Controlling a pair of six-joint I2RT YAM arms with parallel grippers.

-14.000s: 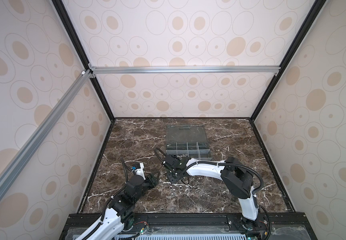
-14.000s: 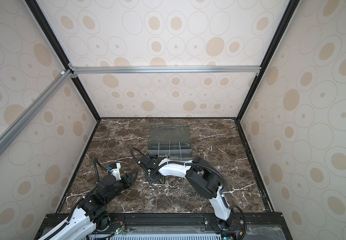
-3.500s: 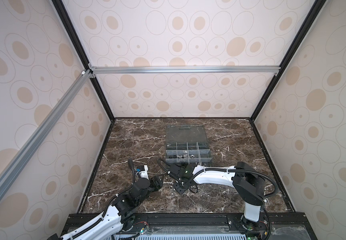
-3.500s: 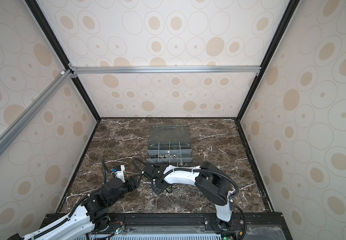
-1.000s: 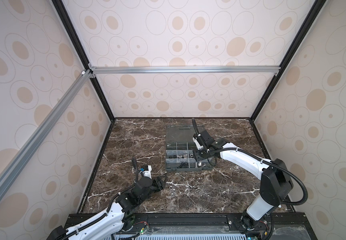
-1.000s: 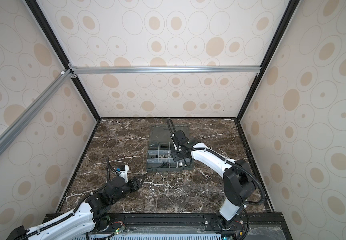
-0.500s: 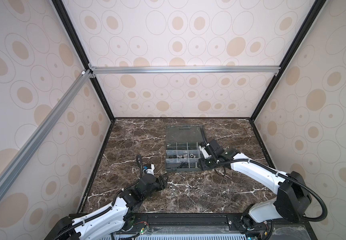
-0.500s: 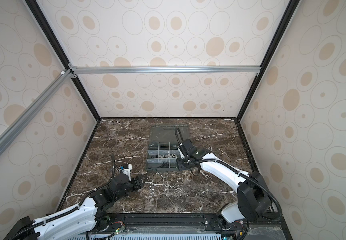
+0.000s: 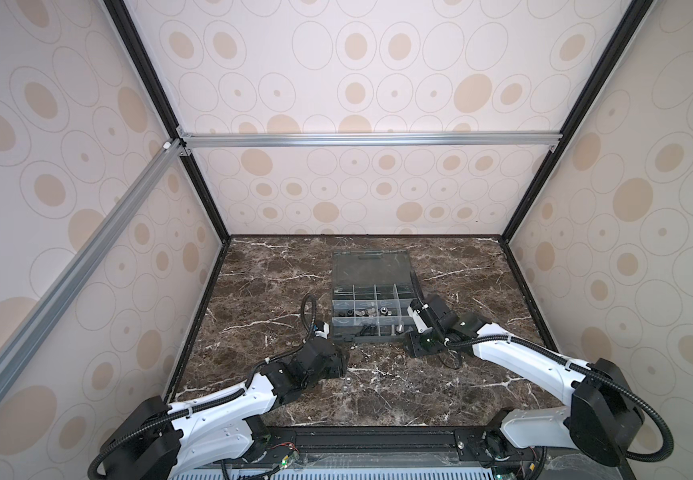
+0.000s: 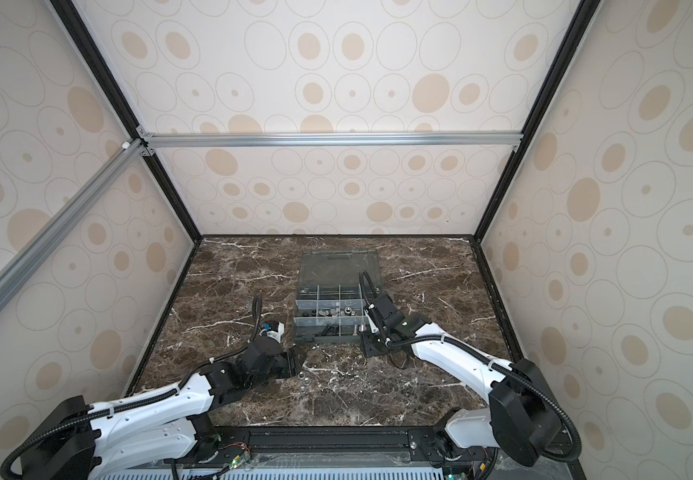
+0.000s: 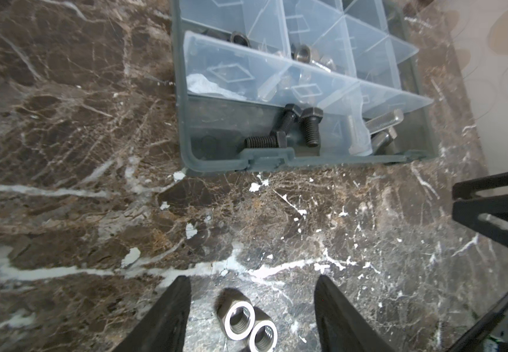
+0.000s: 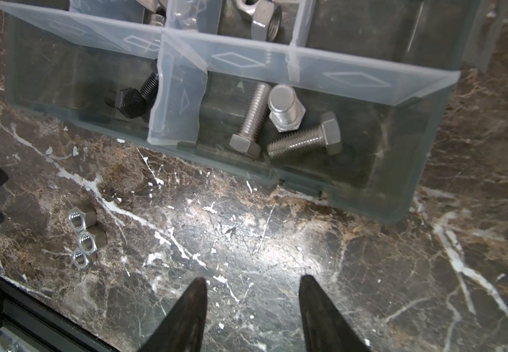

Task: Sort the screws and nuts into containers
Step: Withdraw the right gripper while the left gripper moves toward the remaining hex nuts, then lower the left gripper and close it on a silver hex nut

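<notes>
loose nuts (image 12: 82, 237) on the marble table (image 12: 277, 243) in front of the organizer box (image 9: 371, 338)
nearest, well in front of the box: left gripper (image 11: 252, 279) spread wide and empty, straddling two of the loose nuts, touching neither. just off the box's front right corner: right gripper (image 12: 252, 279) parted, clamped on nothing. in the box's front row: black screws (image 11: 289, 128) left of a divider (image 12: 176, 103), silver screws (image 12: 283, 122) right of it. in the row behind: boxed nuts (image 12: 261, 18). farthest back: clear lid (image 9: 371, 268) lying open.

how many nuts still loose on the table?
3. The nuts lie in one row on the table in front of the organizer box, at the open left gripper. Others could hide under the arms.
</notes>
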